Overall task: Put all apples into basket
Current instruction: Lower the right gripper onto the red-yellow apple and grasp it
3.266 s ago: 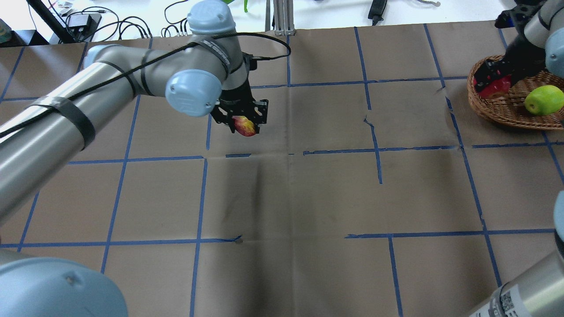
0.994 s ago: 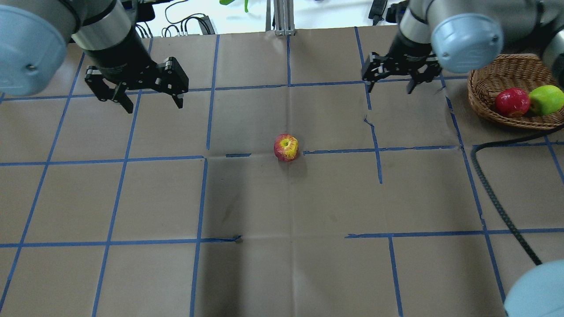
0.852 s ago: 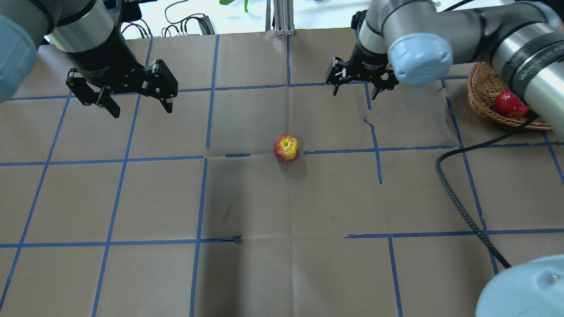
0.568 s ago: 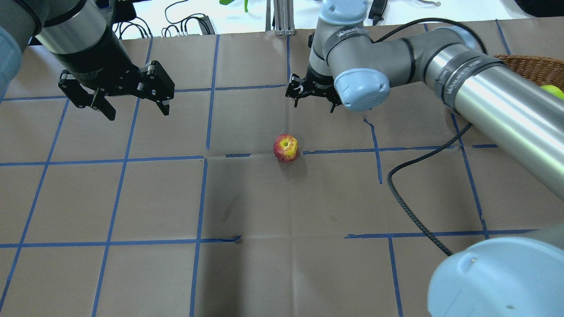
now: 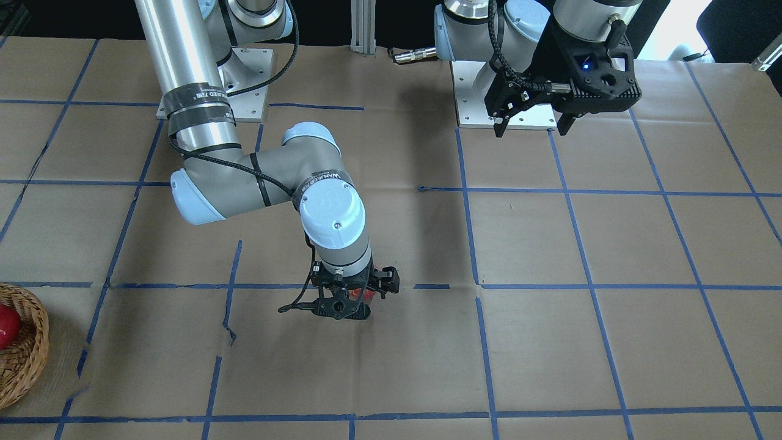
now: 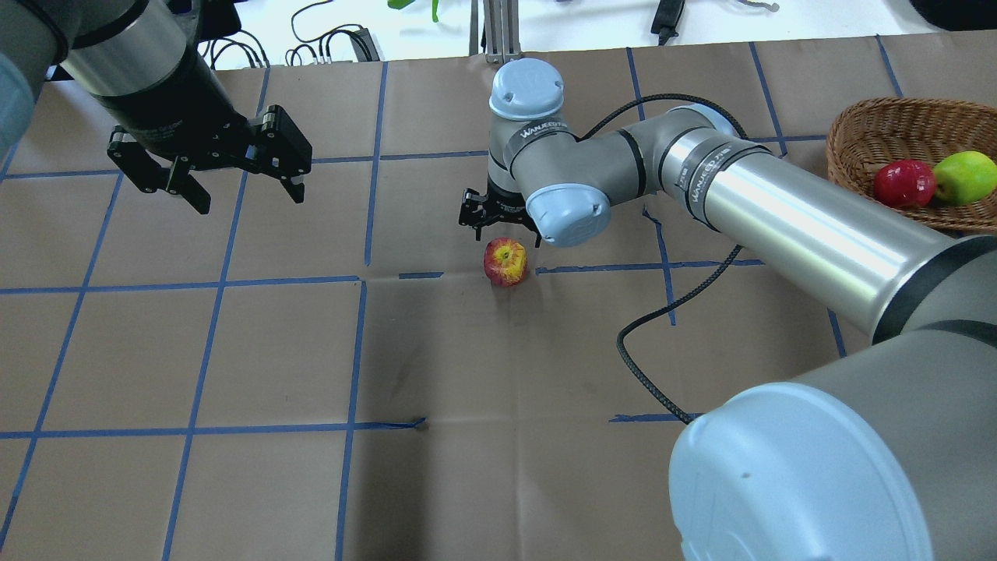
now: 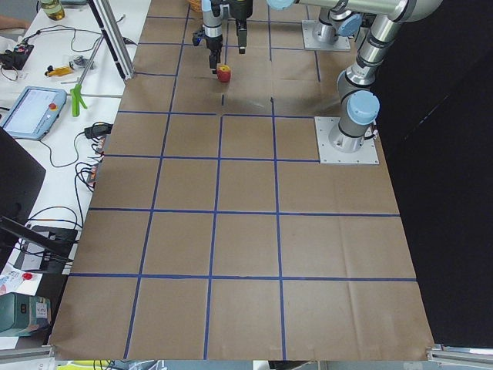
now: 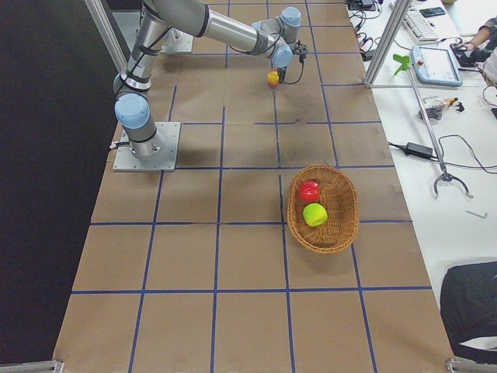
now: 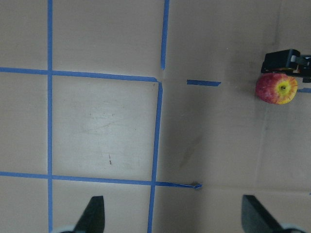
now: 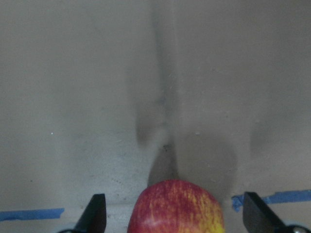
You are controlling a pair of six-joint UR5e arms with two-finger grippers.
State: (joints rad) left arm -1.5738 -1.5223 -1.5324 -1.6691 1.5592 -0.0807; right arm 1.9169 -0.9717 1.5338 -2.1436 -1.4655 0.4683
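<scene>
The red-and-yellow blotched apple (image 6: 505,262) sits on the brown paper at mid-table. My right gripper (image 6: 502,227) is open and hangs right at it. In the right wrist view the apple (image 10: 176,208) lies between the spread fingers (image 10: 95,211), which stand clear of it. My left gripper (image 6: 248,197) is open and empty, raised over the far left. The wicker basket (image 6: 876,128) at the far right holds the deep red apple (image 6: 903,183) and the yellow-green apple (image 6: 964,177).
The right arm's black cable (image 6: 650,374) loops in the air above the paper to the right of the blotched apple. The right arm's long grey link (image 6: 779,210) spans from the lower right to mid-table. Blue tape lines grid the paper.
The left gripper let the blotched apple go at mid-table and drew back to the left. The right gripper left the basket, swung left and came down at the apple.
</scene>
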